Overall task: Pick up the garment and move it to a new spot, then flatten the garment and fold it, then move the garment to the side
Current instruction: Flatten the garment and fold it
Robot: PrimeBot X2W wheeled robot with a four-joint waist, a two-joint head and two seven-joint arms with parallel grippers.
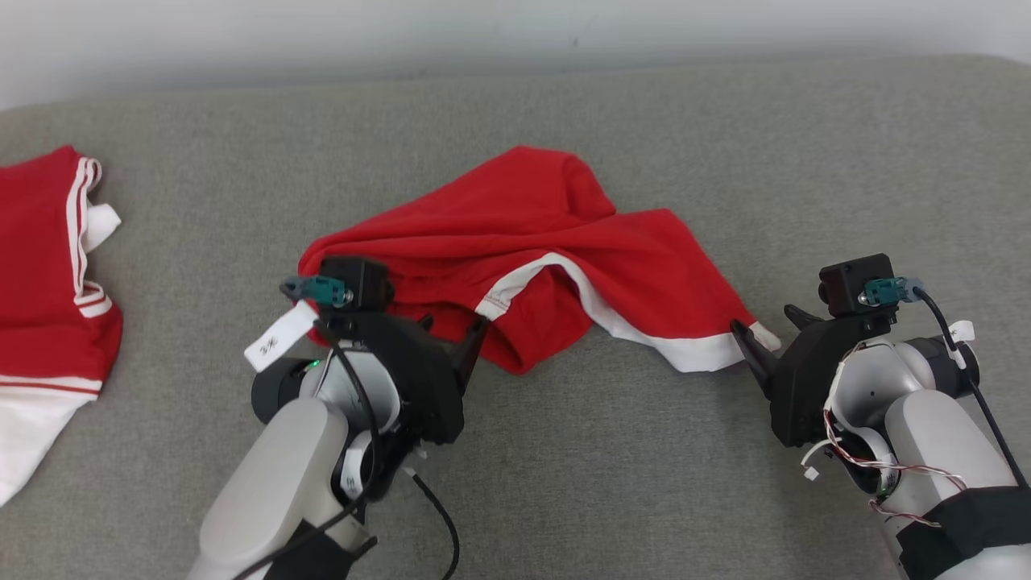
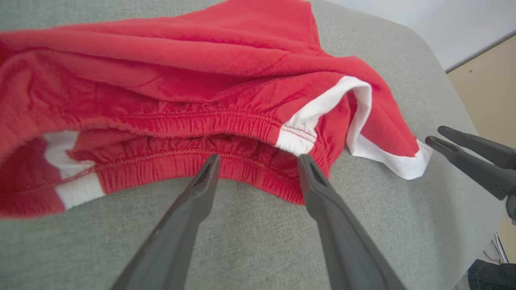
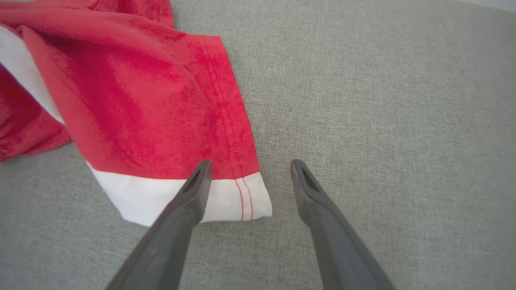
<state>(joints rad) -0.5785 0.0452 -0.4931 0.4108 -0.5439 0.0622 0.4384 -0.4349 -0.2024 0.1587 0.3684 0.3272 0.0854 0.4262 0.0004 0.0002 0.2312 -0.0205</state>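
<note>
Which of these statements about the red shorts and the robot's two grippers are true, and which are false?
1. The left gripper has open jaws at the elastic waistband of the red shorts. True.
2. The right gripper is shut on the white hem. False: its jaws are open at the hem's corner.
3. The red shorts lie flat and folded. False: they are crumpled.
4. A second red-and-white garment lies to the robot's left. True.

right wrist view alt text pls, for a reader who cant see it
The open right hand is poised at the white-hemmed corner of a red garment, which lies on a grey fabric surface. One of its dark fingers overlaps the white hem, and the other is over bare surface beside the corner.
</note>
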